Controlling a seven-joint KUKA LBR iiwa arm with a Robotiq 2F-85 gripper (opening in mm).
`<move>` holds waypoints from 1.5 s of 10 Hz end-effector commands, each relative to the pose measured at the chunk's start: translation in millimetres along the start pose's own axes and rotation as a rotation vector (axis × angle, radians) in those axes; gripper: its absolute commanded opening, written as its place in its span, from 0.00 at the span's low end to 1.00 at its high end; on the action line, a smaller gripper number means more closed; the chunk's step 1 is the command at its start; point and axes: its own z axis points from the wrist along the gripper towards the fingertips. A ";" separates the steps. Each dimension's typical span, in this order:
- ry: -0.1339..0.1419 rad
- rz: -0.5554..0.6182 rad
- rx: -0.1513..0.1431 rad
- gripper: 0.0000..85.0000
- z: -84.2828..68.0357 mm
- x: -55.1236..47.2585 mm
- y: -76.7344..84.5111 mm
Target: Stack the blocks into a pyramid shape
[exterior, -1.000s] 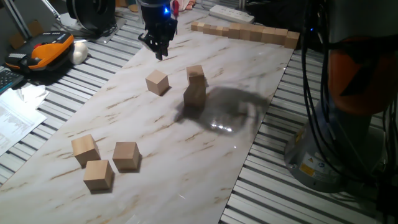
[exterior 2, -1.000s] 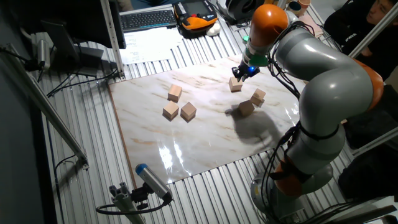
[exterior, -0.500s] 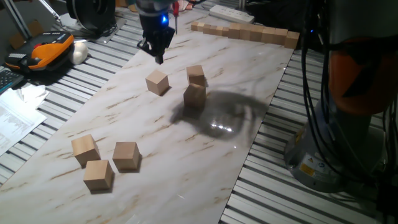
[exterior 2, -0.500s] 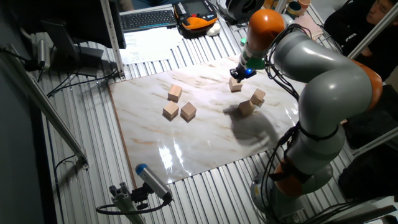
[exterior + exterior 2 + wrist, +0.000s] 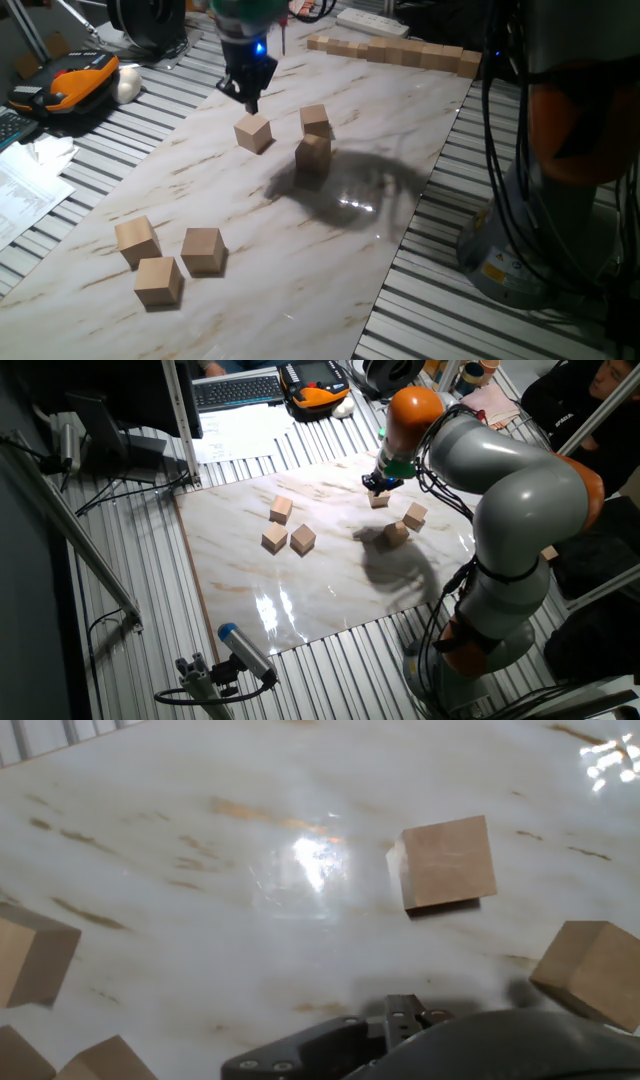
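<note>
Six tan wooden blocks lie on the marble board (image 5: 200, 190). One lone block (image 5: 253, 132) (image 5: 379, 500) sits just below and in front of my gripper (image 5: 248, 95) (image 5: 378, 484), which hangs over it empty with its fingers together. Two blocks (image 5: 315, 120) (image 5: 313, 155) stand close together to its right; they also show in the other fixed view (image 5: 415, 515) (image 5: 396, 533). Three blocks (image 5: 136, 240) (image 5: 203, 250) (image 5: 158, 281) cluster at the near left. In the hand view the lone block (image 5: 445, 862) lies ahead of my gripper (image 5: 403, 1010), another block (image 5: 590, 970) at right.
A long joined row of tan cubes (image 5: 395, 50) lies at the board's far edge. An orange and black device (image 5: 70, 80) and papers (image 5: 25, 190) are on the slatted table at left. The arm's base (image 5: 520, 240) stands at right.
My gripper has moved left and closer to the lone block, from behind it to just above it. No block has moved.
</note>
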 end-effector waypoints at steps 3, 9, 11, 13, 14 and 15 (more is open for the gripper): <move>-0.030 -0.007 0.030 0.00 14.8 -5.8 -2.0; -0.093 -0.023 0.049 0.00 39.1 8.2 10.0; -0.082 -0.037 0.042 0.00 40.2 7.9 9.6; -0.007 -0.027 0.013 0.00 40.2 7.9 9.6; 0.020 -0.016 0.008 0.00 40.2 7.9 9.6; 0.042 -0.021 0.019 0.00 40.2 7.9 9.6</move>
